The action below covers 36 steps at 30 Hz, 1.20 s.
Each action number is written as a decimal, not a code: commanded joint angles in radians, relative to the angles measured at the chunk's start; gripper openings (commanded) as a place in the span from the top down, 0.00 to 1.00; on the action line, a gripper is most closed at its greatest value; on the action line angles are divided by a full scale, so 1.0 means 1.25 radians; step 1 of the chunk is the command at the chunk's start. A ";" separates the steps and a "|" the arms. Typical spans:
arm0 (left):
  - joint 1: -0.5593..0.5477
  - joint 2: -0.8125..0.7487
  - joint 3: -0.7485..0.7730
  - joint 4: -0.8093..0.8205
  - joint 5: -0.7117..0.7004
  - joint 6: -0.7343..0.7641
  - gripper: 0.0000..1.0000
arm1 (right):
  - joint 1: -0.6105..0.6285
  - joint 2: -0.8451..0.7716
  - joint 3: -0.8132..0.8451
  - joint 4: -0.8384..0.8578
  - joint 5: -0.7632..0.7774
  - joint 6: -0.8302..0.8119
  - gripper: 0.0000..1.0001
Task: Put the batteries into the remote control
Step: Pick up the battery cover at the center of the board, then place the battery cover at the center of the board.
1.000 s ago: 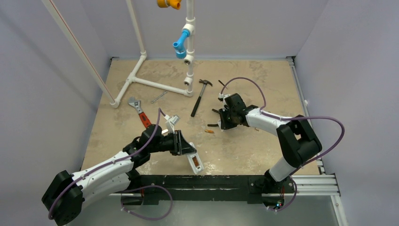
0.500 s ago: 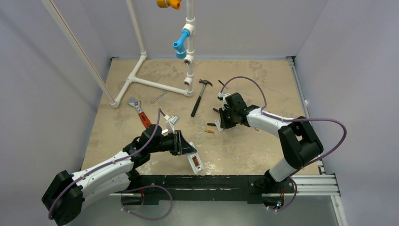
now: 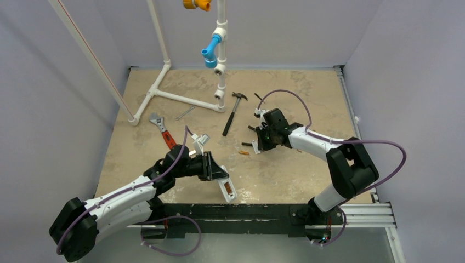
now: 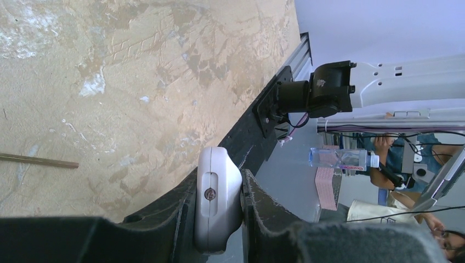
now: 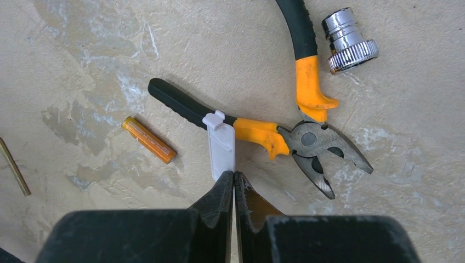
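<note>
My left gripper [image 3: 216, 172] is shut on the white remote control [image 3: 228, 190], holding it by its sides near the table's front edge. An orange battery shows in its open recess. In the left wrist view the remote's end [image 4: 216, 181] is clamped between both fingers. A loose orange battery [image 5: 148, 139] lies on the table, also seen from above [image 3: 243, 153]. My right gripper [image 5: 234, 176] is shut, its tips pinching the edge of a thin white plastic cover [image 5: 221, 145] that leans over a pliers handle.
Orange-and-black pliers [image 5: 285, 134] and a silvery metal fitting [image 5: 351, 41] lie under the right gripper [image 3: 257, 143]. A hammer [image 3: 233, 112], a red-handled wrench [image 3: 163, 131] and a white pipe frame [image 3: 181, 97] sit further back. A thin brass rod [image 5: 13, 164] lies to the left.
My right gripper's jaws have closed onto the white cover, which now leans over the pliers handle. The left arm and the remote have not moved.
</note>
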 commanded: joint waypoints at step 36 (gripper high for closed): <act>-0.003 -0.102 0.078 -0.191 -0.121 0.057 1.00 | 0.384 0.050 0.137 -0.566 0.685 0.329 1.00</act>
